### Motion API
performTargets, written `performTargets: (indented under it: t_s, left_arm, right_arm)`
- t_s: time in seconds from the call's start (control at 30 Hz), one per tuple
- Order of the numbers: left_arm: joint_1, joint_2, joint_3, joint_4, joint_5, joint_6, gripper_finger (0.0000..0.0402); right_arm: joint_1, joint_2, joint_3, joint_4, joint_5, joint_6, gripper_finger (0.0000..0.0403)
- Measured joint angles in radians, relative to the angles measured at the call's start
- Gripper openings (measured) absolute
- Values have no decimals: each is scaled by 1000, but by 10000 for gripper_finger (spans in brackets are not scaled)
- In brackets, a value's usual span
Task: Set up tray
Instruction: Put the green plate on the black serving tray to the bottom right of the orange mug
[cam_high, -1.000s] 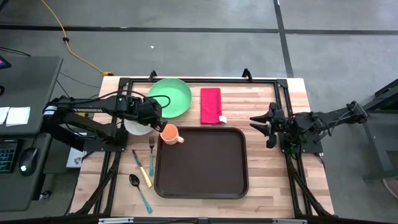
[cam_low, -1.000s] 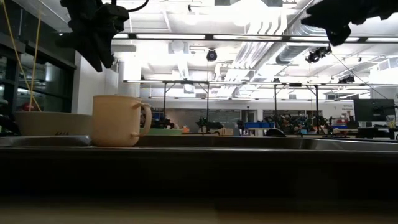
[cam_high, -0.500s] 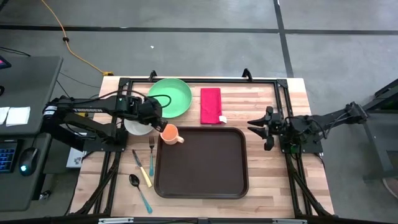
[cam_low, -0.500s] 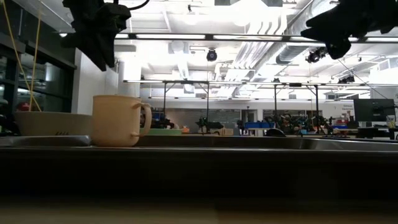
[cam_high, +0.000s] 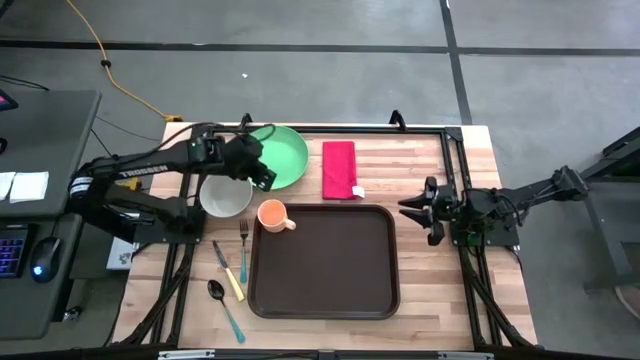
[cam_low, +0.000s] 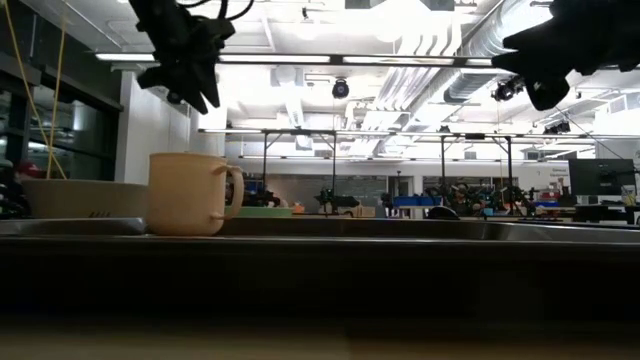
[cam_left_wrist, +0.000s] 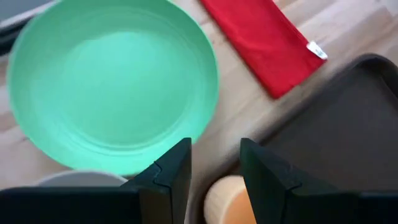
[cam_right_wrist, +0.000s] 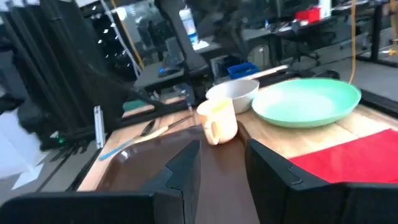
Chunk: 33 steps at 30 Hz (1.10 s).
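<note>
The dark brown tray (cam_high: 330, 265) lies in the middle of the table. An orange cup (cam_high: 270, 214) stands upright at its far left corner, also in the low view (cam_low: 188, 195). A green plate (cam_high: 280, 152) and a white bowl (cam_high: 224, 196) rest on the wood at the far left. My left gripper (cam_high: 263, 176) hangs open above the plate's near edge (cam_left_wrist: 155, 158), with nothing between its fingers (cam_left_wrist: 171, 180). My right gripper (cam_high: 410, 208) stands open and level, off the tray's right side, pointing toward the cup (cam_right_wrist: 219, 121).
A folded red napkin (cam_high: 339, 168) lies beyond the tray's far edge. A fork (cam_high: 243, 250), a knife (cam_high: 229, 272) and a spoon (cam_high: 224, 306) lie left of the tray. A black frame (cam_high: 330, 128) runs around the table.
My left gripper has swung from above the bowl and cup toward the table's far edge, turning as it went, and now hangs over the green plate's near edge. My right gripper has come down a little. Nothing on the table has moved.
</note>
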Motion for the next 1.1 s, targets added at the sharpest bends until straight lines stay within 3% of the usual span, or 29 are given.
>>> performTargets:
  t_s: [0.27,0.6,1.1]
  left_arm:
    - [147,0,0,1,14,89,168]
    - [329,14,0,74,29,184,168]
    - [495,194,0,158,152,231,168]
  right_arm:
    - [0,1,0,-33,-3,-34,103]
    - [0,2,0,-33,84,-41,103]
    - [-3,2,0,-34,105,-38,103]
